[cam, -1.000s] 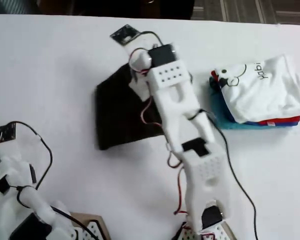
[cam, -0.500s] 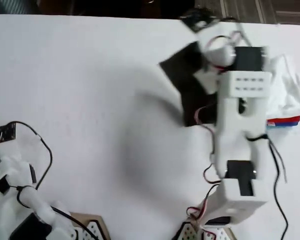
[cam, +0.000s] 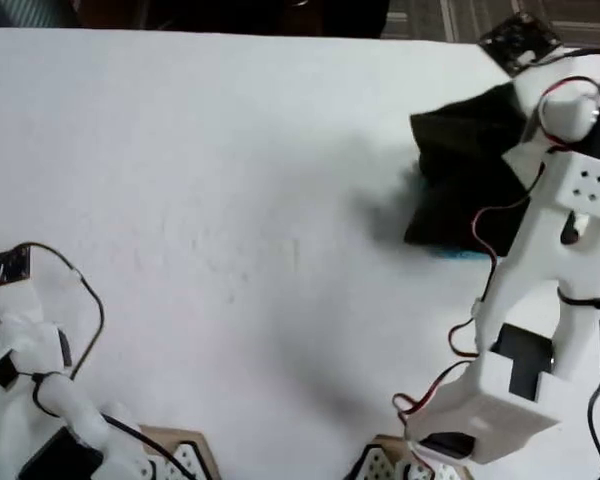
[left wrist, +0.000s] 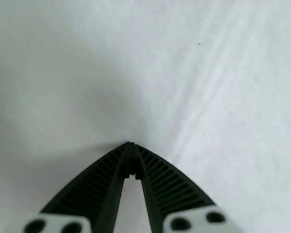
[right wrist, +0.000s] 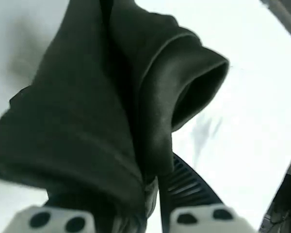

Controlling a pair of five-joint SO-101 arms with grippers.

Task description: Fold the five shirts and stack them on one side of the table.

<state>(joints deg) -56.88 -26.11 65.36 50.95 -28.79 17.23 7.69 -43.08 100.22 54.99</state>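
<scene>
A folded black shirt hangs in my right gripper at the table's far right, over the spot where the stack lies. Under its near edge a strip of the stack's teal shirt peeks out; the other stacked shirts are hidden beneath it. In the right wrist view the black shirt droops in thick folds from my right gripper, which is shut on it. My left gripper is shut with nothing in it, just above the bare white table. The left arm rests folded at the near left corner.
The white table stretches wide across the left and middle. Wires trail from the right arm along the near right. A dark floor runs behind the table's far edge.
My right arm has swung from the table's middle to the far right, carrying the black shirt over the stack, which it now covers. The left arm has stayed still.
</scene>
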